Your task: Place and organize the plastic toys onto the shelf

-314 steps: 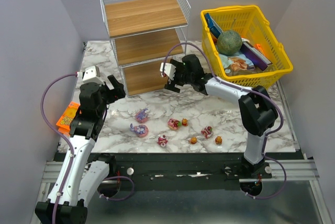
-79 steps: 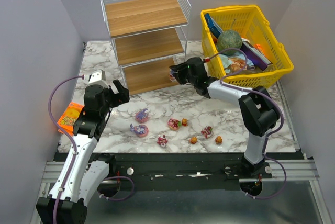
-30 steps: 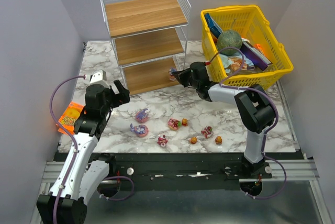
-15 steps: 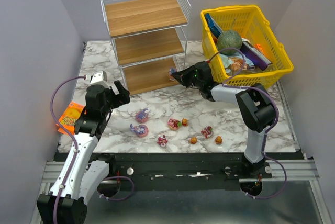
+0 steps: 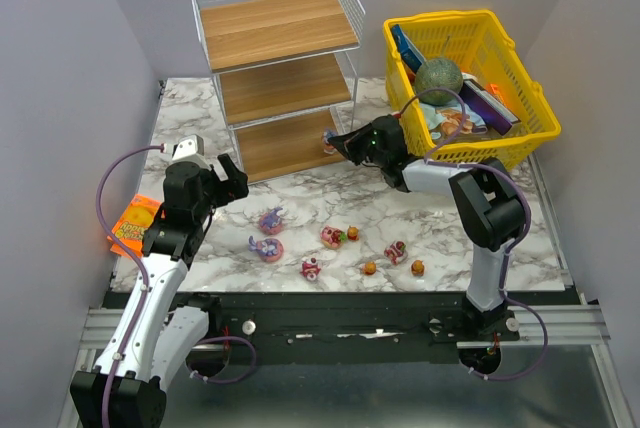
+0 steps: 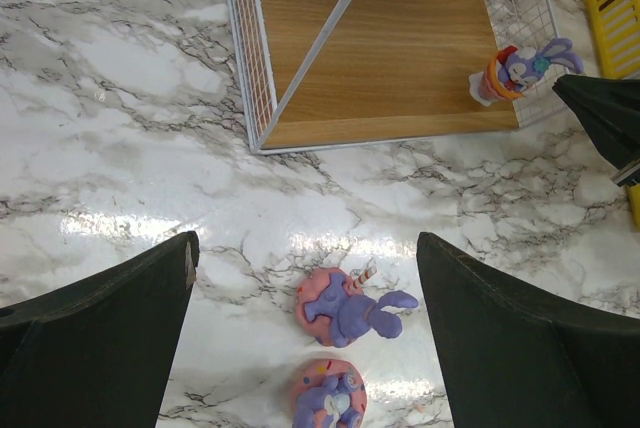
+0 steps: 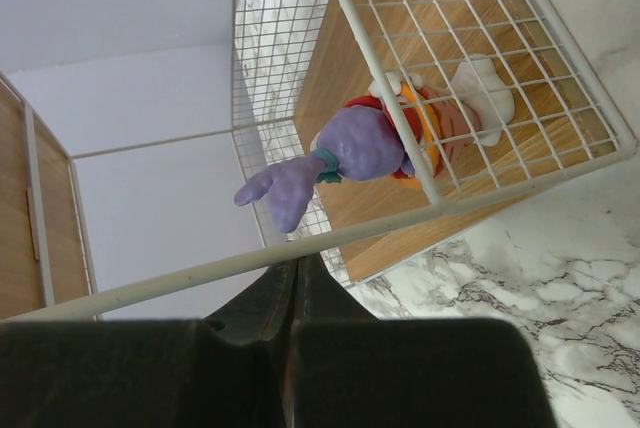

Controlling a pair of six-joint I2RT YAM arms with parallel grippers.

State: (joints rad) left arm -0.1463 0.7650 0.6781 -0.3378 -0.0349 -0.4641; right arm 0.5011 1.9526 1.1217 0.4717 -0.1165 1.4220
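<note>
- One purple rabbit toy [image 5: 328, 141] stands on the lowest board of the shelf [image 5: 275, 33], at its right end.
- Eight other toys [image 5: 333, 237] lie spread on the marble table [image 5: 420, 208], toward its near edge.
- Closed and holding nothing, the right gripper [image 5: 343, 140] points at the rabbit, just right of it.
- Wide open, the left gripper [image 5: 232, 176] hangs over the table, left of the toys.

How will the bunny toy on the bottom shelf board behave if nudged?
The bunny toy seems to stand upright on a narrow base with long ears on top, so it probably tips easily. It looks like small hard plastic, likely stiff and light. The smooth wooden board may let it slide.
</note>
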